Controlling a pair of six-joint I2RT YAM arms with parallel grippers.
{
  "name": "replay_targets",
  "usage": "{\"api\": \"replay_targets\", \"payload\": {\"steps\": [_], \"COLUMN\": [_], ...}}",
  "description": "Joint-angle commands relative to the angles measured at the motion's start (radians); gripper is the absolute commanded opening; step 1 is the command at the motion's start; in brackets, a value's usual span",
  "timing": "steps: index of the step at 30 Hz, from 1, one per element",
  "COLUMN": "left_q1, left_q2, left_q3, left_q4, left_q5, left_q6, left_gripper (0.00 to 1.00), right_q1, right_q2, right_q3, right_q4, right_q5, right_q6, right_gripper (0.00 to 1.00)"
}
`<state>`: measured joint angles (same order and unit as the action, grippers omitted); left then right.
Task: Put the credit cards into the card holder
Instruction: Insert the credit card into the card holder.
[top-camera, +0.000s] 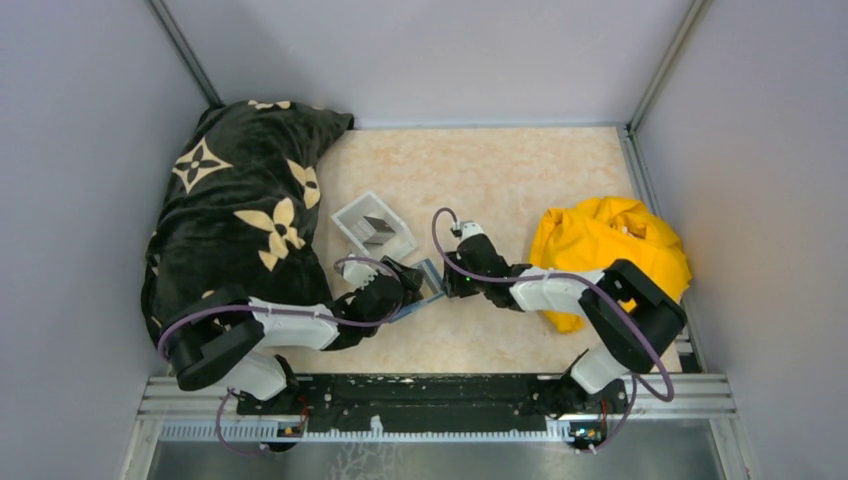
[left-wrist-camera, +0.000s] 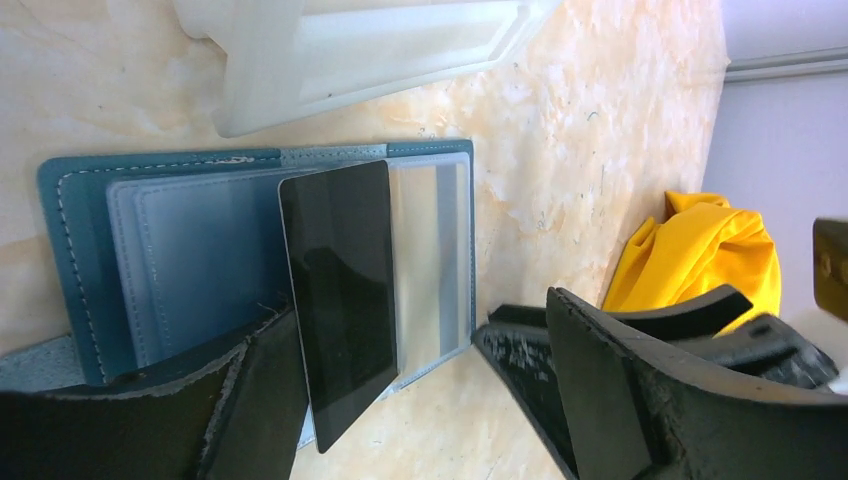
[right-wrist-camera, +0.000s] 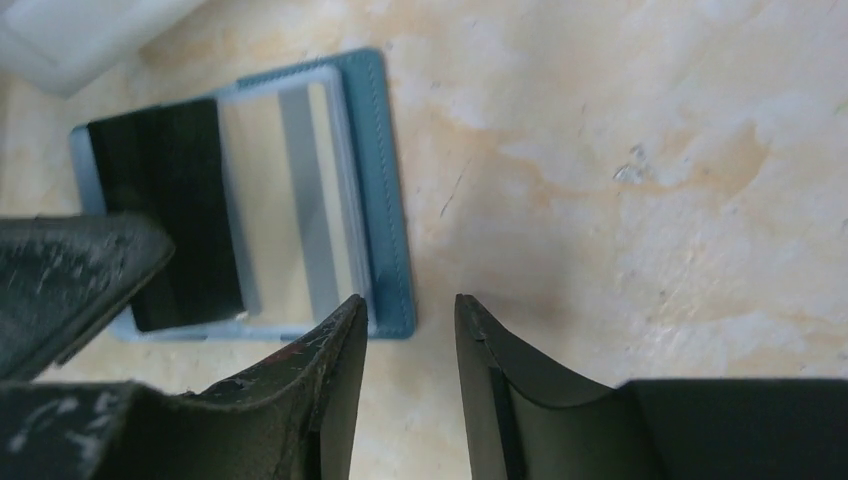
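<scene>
**Pale marbled surface, card holder lying open between both tools**

Grey walls close the surface (top-camera: 520, 180) on three sides. From the top view one sees what the wrists do not show well. A black blanket (top-camera: 230, 210) with beige flowers lies at the left and a yellow cloth (top-camera: 600, 240) at the right. A clear-white tray (top-camera: 372, 232) with a grey card (top-camera: 378, 230) inside sits at the middle. Just in front of the tray, the two arms meet over the card holder (left-wrist-camera: 70, 250), which is nearly hidden from above.

The left wrist view shows the holder clearly. It is opened flat, teal outside with clear sleeves inside. A dark card (left-wrist-camera: 340, 290) lies on the sleeves. The left tool (left-wrist-camera: 400, 345) is spread wide on both sides of this card and does not pinch it. One finger (left-wrist-camera: 200, 400) overlaps the holder's near edge.

The right wrist view gives the opposite side. The right tool (right-wrist-camera: 408, 300) is partly spread, and only the holder's teal edge and bare surface show between its fingers. One fingertip (right-wrist-camera: 340, 340) is over the holder's corner, but I cannot tell if it touches. A finger of the other tool covers part of the dark card there.
</scene>
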<state>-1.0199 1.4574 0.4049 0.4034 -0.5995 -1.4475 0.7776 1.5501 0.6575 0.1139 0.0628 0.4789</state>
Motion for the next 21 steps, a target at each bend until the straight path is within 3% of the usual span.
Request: {"api": "replay_targets", "payload": {"steps": [1, 4, 6, 16, 21], "left_q1": [-0.006, -0.006, -0.006, 0.004, 0.034], "left_q2": [0.096, 0.127, 0.145, 0.209, 0.265], "left_q3": [-0.024, 0.001, 0.015, 0.018, 0.023], "left_q4": [-0.313, -0.333, -0.351, -0.245, -0.159], "left_q5": [0.071, 0.091, 0.101, 0.180, 0.272], "left_q6": [0.018, 0.028, 0.030, 0.082, 0.139], "left_gripper": [0.89, 0.88, 0.88, 0.87, 0.88], "right_q1": [-0.015, -0.033, -0.036, -0.036, -0.002], "right_q2": [-0.035, -0.078, -0.084, -0.029, -0.174], "right_q3": [-0.133, -0.219, -0.259, -0.276, -0.289], "right_q4": [-0.111, 0.017, 0.100, 0.201, 0.150], "right_q5": [-0.188, -0.274, -0.320, -0.310, -0.220], "right_q6": [0.083, 0.162, 0.211, 0.252, 0.207], "right_gripper": [0.45, 0.58, 0.60, 0.57, 0.48]}}
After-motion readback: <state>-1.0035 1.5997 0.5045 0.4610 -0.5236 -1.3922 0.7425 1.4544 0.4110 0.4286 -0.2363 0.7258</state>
